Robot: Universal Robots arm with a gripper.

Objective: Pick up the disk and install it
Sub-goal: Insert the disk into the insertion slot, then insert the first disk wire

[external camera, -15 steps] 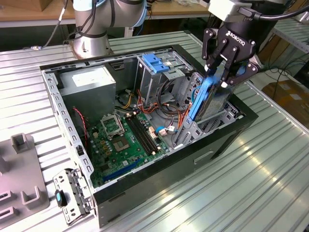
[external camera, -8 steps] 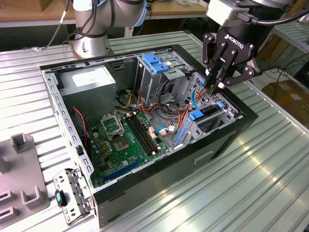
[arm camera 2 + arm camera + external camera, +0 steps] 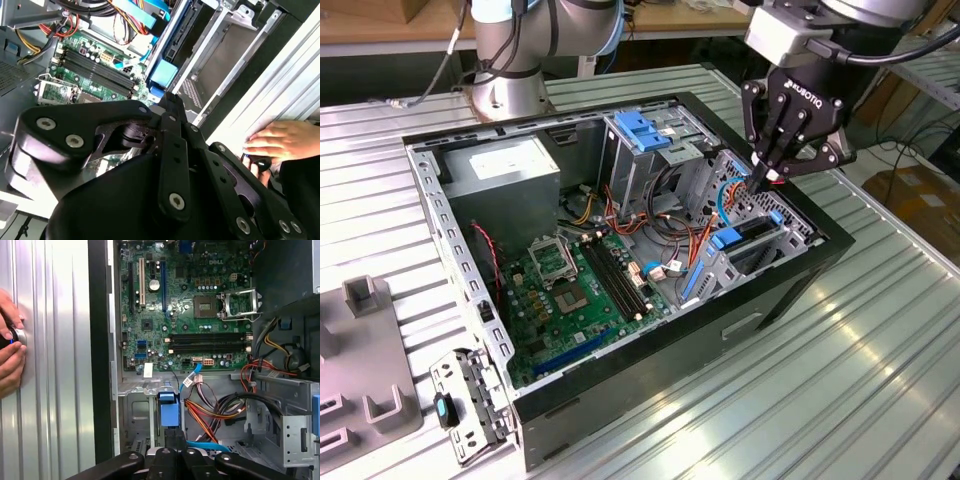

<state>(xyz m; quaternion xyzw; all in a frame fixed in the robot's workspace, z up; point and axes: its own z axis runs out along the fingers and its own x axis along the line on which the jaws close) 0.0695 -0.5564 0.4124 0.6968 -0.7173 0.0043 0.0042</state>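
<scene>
While the gripper [image 3: 767,178] hangs over the front drive bay of the opened PC case [image 3: 620,395], its fingers look pinched right together at the tips, and I can't make out anything caught between them. The disk [image 3: 740,240] is slotted in the lower bay just under those tips, with its blue carrier tab [image 3: 168,412] poking toward the inside of the case. Whether the fingers actually touch it, I can't tell. Next to the bay there's a tangle of orange and red cables [image 3: 215,415], then the green motherboard [image 3: 570,290], the grey power supply [image 3: 505,170] in the far corner, and a metal cage with a blue handle [image 3: 645,130]. Outside the case, a person's hand [image 3: 282,140] rests on the ribbed metal table [image 3: 840,380] with its fingers around a small round knob [image 3: 17,335]
</scene>
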